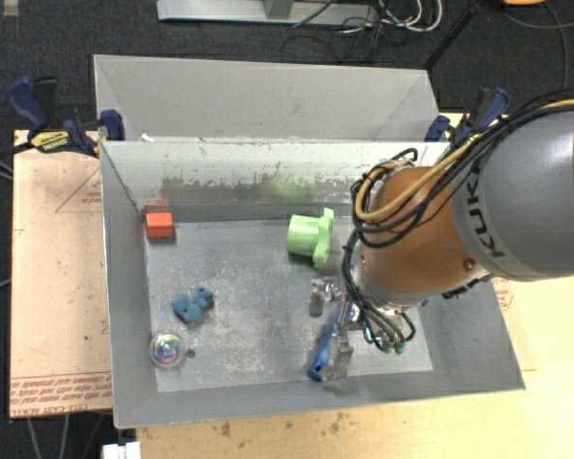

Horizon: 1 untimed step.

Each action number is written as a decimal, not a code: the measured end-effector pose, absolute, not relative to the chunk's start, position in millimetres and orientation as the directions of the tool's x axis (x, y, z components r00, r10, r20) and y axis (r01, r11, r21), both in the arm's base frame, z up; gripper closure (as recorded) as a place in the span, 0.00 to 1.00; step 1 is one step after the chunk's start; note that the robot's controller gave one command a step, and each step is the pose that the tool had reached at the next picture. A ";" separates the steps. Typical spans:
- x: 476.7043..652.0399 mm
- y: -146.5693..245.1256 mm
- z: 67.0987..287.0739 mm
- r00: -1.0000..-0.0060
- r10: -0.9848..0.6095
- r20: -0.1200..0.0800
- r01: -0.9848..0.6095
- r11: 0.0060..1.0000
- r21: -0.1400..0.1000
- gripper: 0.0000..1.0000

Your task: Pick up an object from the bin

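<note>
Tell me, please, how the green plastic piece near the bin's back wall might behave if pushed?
The green piece looks like moulded plastic, so probably stiff and light. Its rounded body seems to lie on its side, so a push may roll it, likely in a curve given the wider flange at one end.

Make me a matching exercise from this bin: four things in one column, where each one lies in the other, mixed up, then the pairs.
Things:
1. red block
2. green cup
3. blue toy
4. shiny ball

Places:
A. near left corner
B. far side, about the middle
C. far left corner
D. left side, between the two corners

Pairs: 1-C, 2-B, 3-D, 4-A
</note>
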<state>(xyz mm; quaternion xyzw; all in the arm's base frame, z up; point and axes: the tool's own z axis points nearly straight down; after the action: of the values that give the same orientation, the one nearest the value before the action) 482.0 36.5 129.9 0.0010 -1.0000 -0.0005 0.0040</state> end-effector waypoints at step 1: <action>506.6 -9.5 66.5 -1.000 -0.005 0.005 -0.006 1.000 -0.001 0.00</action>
<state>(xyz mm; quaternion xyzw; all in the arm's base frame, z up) 506.6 -9.5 66.5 0.0027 -1.0000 0.0005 0.0023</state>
